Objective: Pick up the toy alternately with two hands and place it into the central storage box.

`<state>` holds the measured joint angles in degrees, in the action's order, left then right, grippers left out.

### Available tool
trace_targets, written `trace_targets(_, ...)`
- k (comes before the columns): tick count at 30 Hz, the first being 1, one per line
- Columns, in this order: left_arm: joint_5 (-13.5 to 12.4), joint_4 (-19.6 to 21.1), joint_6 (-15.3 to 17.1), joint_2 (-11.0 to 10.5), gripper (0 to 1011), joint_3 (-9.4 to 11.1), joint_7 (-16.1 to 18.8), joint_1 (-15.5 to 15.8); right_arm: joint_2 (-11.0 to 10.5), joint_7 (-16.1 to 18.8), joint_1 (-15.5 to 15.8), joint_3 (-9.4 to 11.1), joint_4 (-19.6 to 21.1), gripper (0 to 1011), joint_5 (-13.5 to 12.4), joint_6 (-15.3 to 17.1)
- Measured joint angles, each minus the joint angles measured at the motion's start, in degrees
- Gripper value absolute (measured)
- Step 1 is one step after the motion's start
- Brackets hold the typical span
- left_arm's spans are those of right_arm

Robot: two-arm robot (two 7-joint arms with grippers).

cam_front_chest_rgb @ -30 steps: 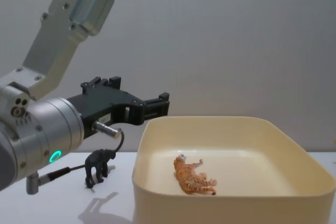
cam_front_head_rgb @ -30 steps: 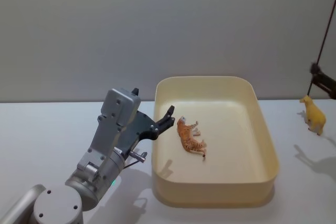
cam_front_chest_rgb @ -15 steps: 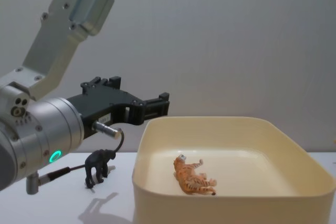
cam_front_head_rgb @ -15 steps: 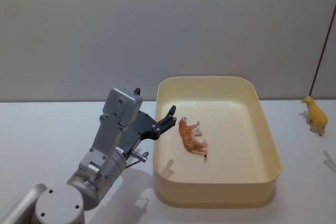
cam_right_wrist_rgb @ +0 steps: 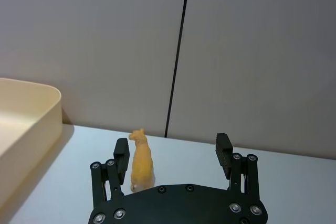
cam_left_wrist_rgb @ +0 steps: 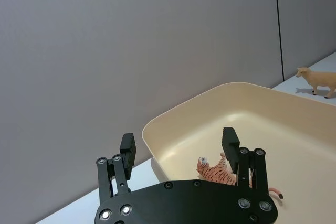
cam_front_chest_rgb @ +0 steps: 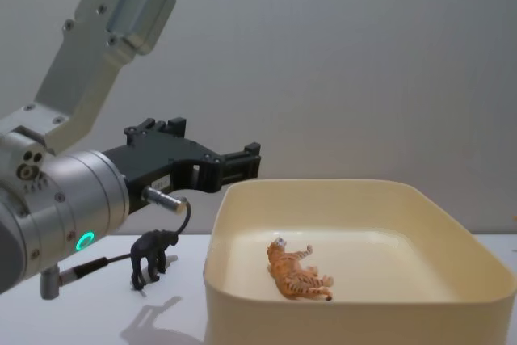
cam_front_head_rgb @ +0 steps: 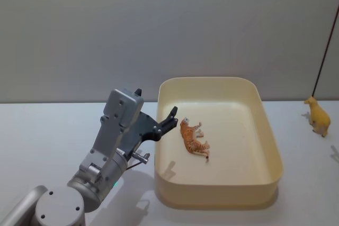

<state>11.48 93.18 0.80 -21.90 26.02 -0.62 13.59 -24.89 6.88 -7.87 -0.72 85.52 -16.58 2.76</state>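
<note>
The left gripper [cam_left_wrist_rgb: 178,141] is positioned at the near rim of the storage box [cam_left_wrist_rgb: 294,124], fingers spread apart. A striped orange tiger toy [cam_left_wrist_rgb: 218,171] lies inside the storage box. A tan animal toy [cam_left_wrist_rgb: 317,80] stands outside the storage box, beyond its far end.

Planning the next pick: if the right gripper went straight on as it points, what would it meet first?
Most likely the yellow toy animal standing on the table ahead, off-centre before the open right gripper; depth is unclear.
</note>
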Motion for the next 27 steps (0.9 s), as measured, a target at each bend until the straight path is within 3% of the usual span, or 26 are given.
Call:
trace_targets(13, 0.0, 0.0, 0.0, 0.0, 1001, 0.0, 0.0, 0.0, 3.62, 0.67, -7.7, -3.88, -12.65, 1001, 5.16, -1.67)
trace_targets(27, 0.0, 0.0, 0.0, 0.0, 1001, 0.0, 0.0, 0.0, 7.76, 1.06, -15.92, -7.72, -27.9, 1001, 8.39, -5.41)
